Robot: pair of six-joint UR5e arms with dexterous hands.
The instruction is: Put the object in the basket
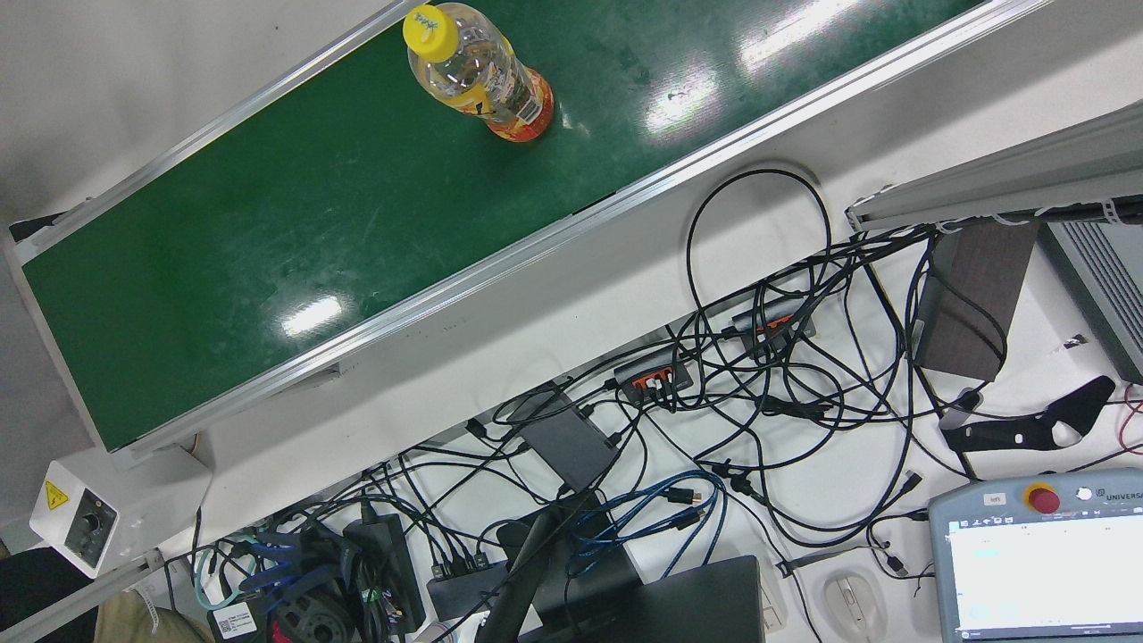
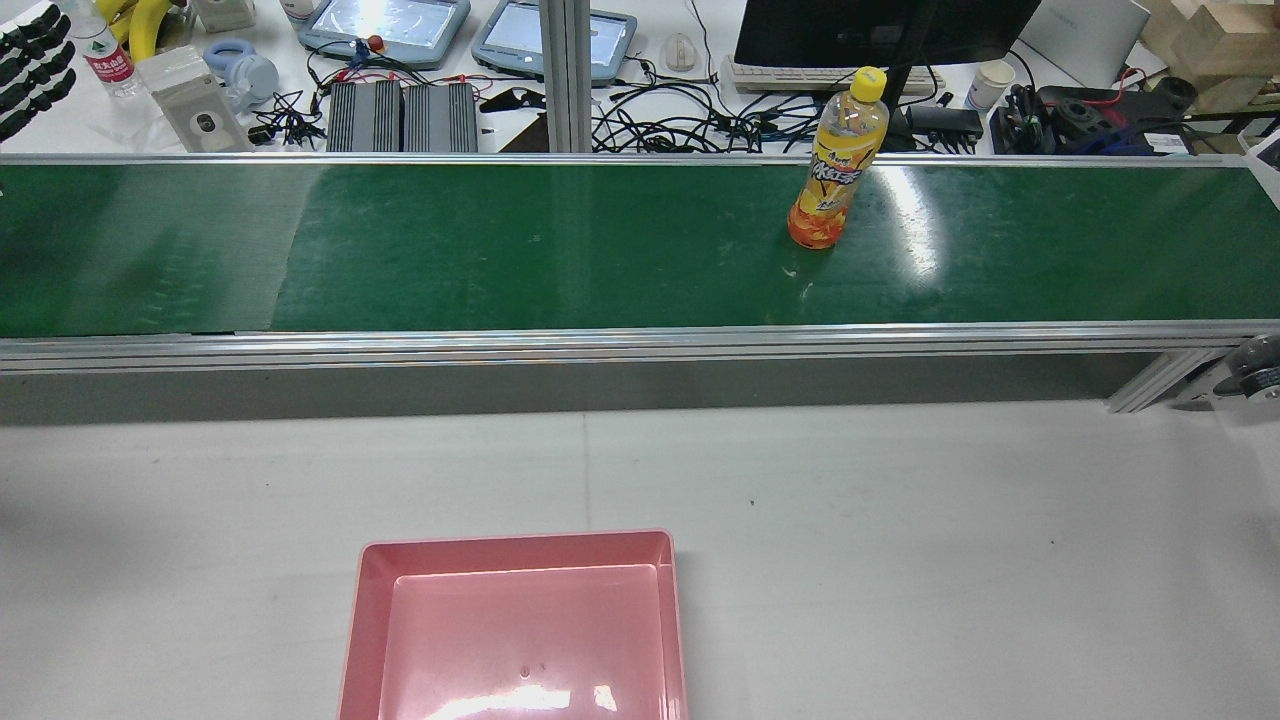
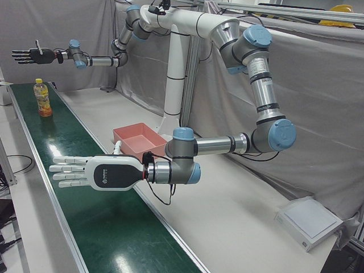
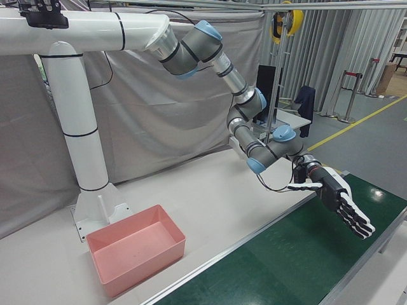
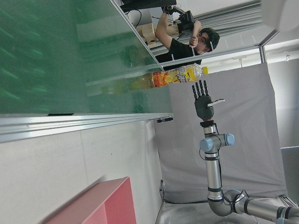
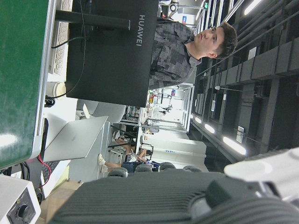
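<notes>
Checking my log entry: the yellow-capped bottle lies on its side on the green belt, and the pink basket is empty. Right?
Not quite: the bottle stands upright on the green belt, as the rear view shows. The pink basket is indeed empty.

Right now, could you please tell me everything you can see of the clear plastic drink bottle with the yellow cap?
The clear plastic drink bottle stands upright on the green conveyor belt, nearer its far edge. Its yellow screw cap is on, an orange and yellow label wraps the lower body, and it looks mostly empty. Only the belt touches it; neither hand is near it, and the pink basket sits apart on the white table.
</notes>
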